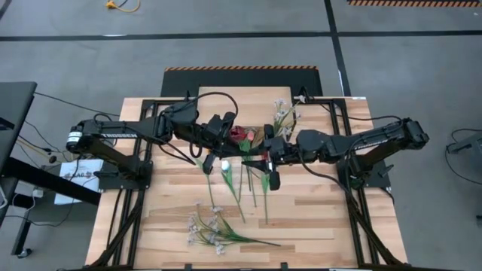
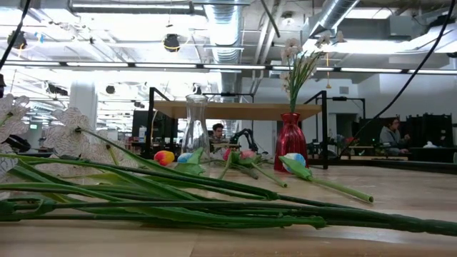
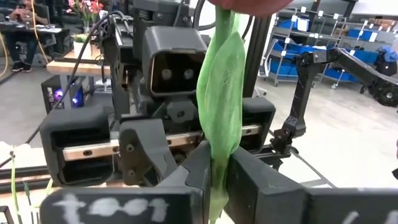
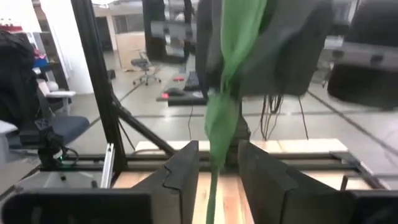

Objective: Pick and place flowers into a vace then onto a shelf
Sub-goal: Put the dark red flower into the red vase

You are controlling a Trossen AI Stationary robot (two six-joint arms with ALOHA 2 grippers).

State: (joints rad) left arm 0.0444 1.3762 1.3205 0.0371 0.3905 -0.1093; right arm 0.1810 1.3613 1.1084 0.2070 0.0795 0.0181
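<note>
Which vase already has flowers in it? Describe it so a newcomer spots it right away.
In the low view, find the shelf spanning the table's far side. Below its board, near the right-hand legs, stands the vase. It is red and holds white flowers rising above the board, unlike the clear glass vase to its left.

Open-plan lab: ceiling ducts (image 2: pixel 221 28), seated person (image 2: pixel 391 133), parts bins (image 3: pixel 348 43).
</note>
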